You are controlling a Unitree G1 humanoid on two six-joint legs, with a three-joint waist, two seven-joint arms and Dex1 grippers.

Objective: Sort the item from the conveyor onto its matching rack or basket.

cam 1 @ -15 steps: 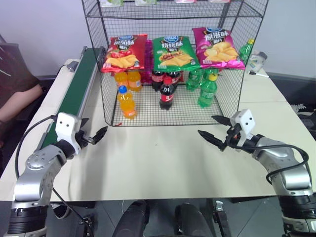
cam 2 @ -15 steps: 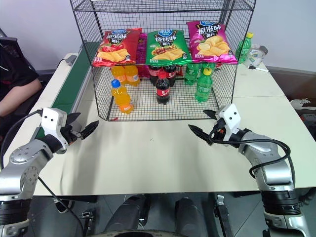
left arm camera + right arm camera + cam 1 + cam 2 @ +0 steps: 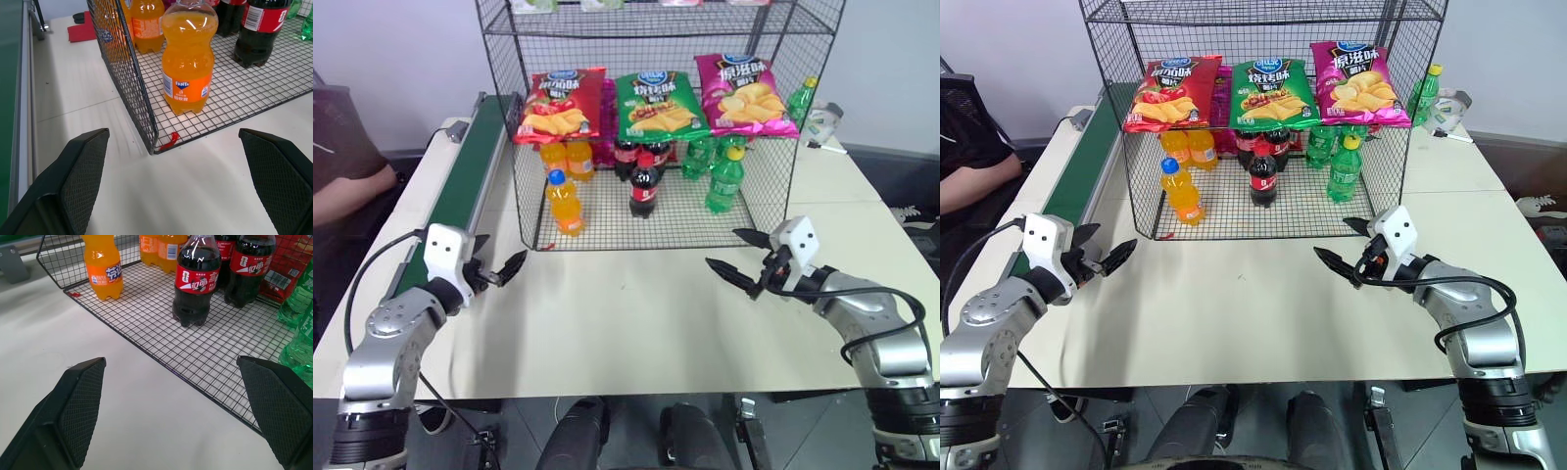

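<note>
Since half a second ago we see nothing on the bench (image 3: 626, 323) shifted; only the person's arm (image 3: 347, 191) at far left has drawn back a little. Our left fingers (image 3: 499, 269) beside the conveyor (image 3: 465, 176) spread wide and empty, well short of the orange soda bottle (image 3: 565, 203) standing upright on the rack (image 3: 656, 220) floor near its front left corner. The left wrist view reads its orange label and a red tag at that corner; our right fingers (image 3: 744, 257) gape empty too.

Both arms are silver-grey metal with black cables looping off them, white boxy wrists, and the left gripper (image 3: 497, 270) and right gripper (image 3: 741, 253) have black textured fingers.
</note>
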